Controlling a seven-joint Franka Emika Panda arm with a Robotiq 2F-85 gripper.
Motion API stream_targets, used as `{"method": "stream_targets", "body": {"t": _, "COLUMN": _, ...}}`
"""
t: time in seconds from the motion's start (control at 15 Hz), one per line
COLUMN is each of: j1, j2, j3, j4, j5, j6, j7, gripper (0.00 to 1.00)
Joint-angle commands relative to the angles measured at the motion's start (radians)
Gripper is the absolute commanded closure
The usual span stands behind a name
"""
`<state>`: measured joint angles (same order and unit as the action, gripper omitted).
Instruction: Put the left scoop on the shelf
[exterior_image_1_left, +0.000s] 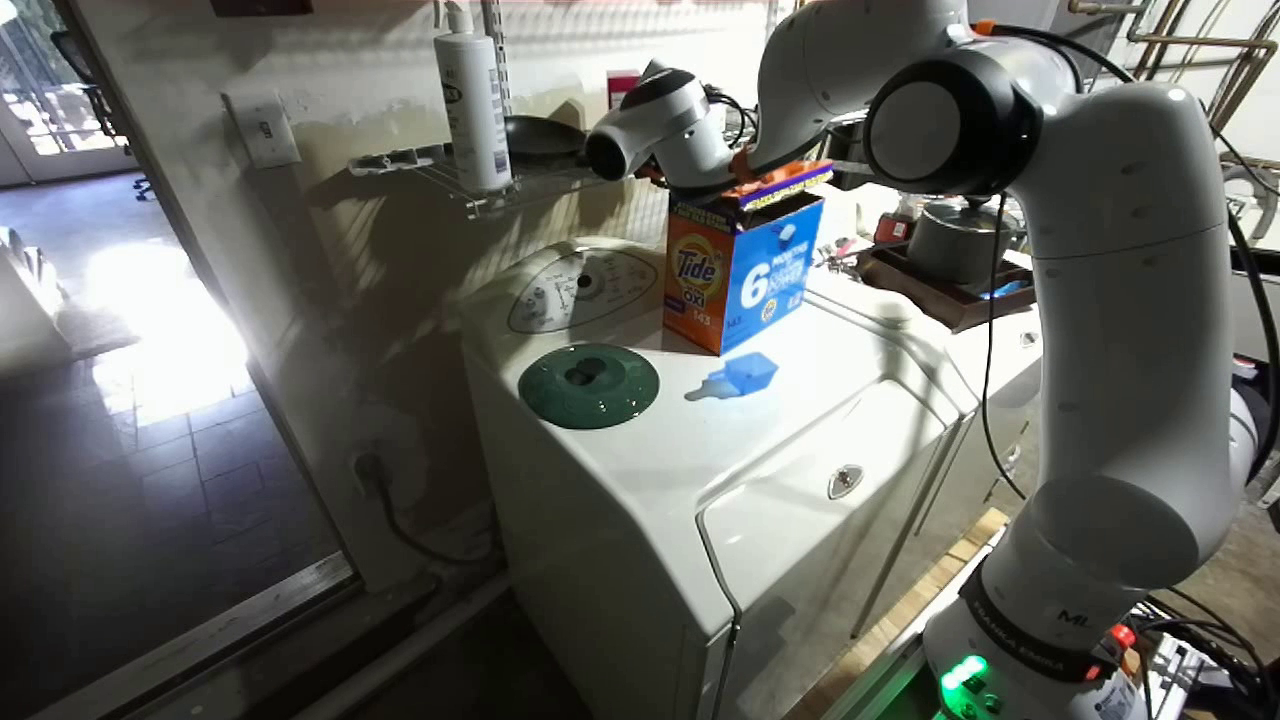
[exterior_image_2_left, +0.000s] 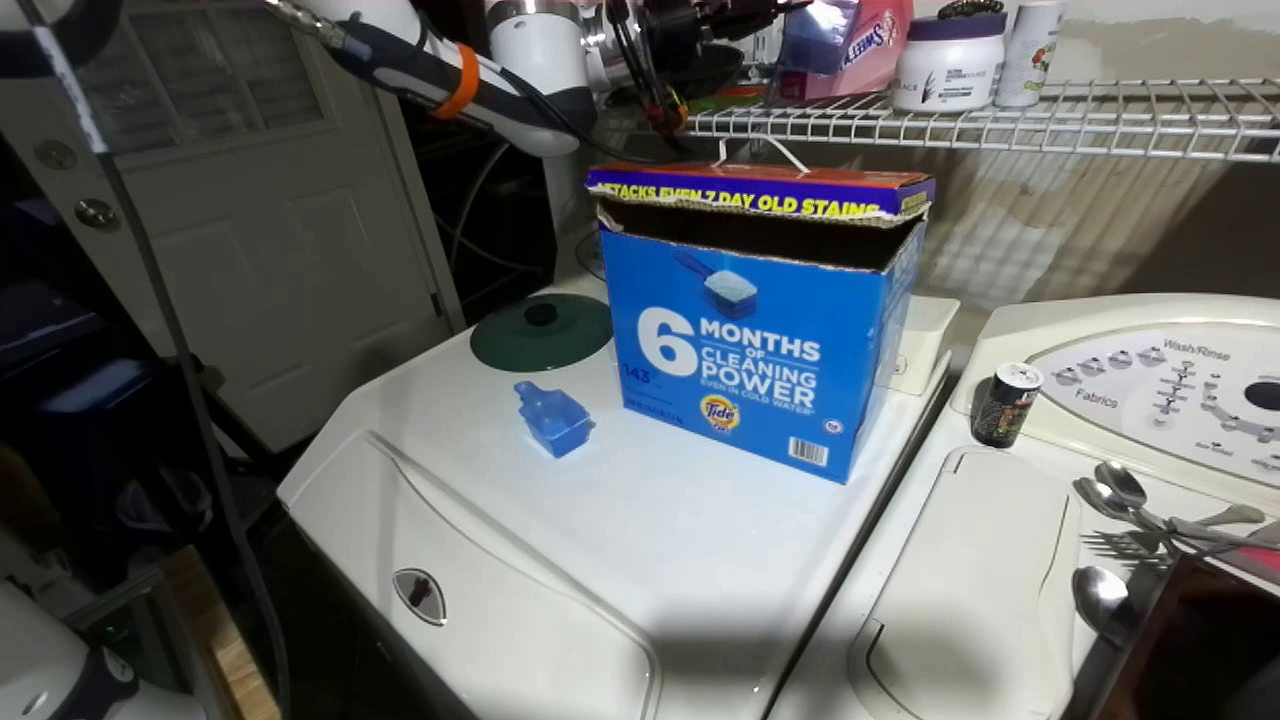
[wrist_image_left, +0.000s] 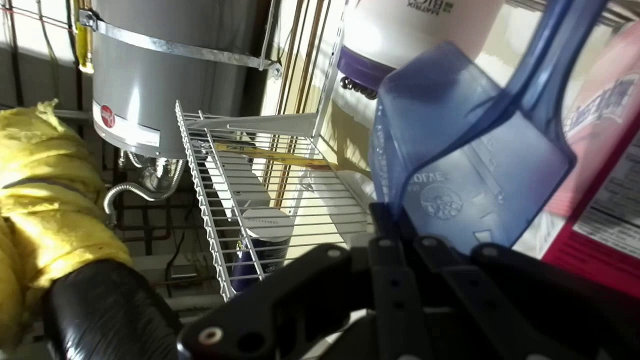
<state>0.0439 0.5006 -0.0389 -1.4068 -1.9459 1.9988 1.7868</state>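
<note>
The pale blue left scoop (wrist_image_left: 450, 165) is held in my gripper (wrist_image_left: 392, 212), which is shut on the edge of its cup in the wrist view. In an exterior view the scoop (exterior_image_2_left: 820, 35) is up by the shelf (exterior_image_2_left: 1000, 128), in front of a pink package. The white wire shelf also shows in the wrist view (wrist_image_left: 201, 192) and at its end in an exterior view (exterior_image_1_left: 435, 170). I cannot tell whether the scoop touches the shelf. The gripper's fingers are hidden behind the arm in an exterior view. A bright-blue scoop (exterior_image_1_left: 752, 373) lies on the white machine near a green round disc (exterior_image_1_left: 625, 395).
A tall Tide box (exterior_image_2_left: 740, 330) stands on the machine below the shelf, its torn lid up. On the shelf are the pink package (exterior_image_2_left: 882, 45), a white jar (exterior_image_2_left: 945, 70), a white bottle (exterior_image_1_left: 474, 115) and a dark pan (exterior_image_1_left: 540, 137). Cutlery (exterior_image_2_left: 1130, 490) lies on the neighbouring machine.
</note>
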Motion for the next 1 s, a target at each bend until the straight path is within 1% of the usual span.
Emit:
{"method": "stream_targets", "body": {"t": 0.0, "j1": -0.007, "j2": -0.005, "j3": -0.004, "j4": -0.037, "j5": -0.077, "j6": -0.019, "j7": 0.039, "gripper": 0.99}}
{"method": "stream_targets", "body": {"t": 0.2, "j1": -0.019, "j2": 0.003, "j3": 0.0, "j4": -0.03, "j5": -0.1, "j6": -0.003, "j7": 0.048, "gripper": 0.99}}
{"method": "stream_targets", "body": {"t": 0.53, "j1": -0.039, "j2": 0.019, "j3": 0.008, "j4": -0.014, "j5": -0.091, "j6": 0.017, "j7": 0.063, "gripper": 0.99}}
{"method": "stream_targets", "body": {"t": 0.93, "j1": -0.044, "j2": 0.043, "j3": 0.008, "j4": 0.005, "j5": -0.093, "j6": 0.037, "j7": 0.083, "gripper": 0.99}}
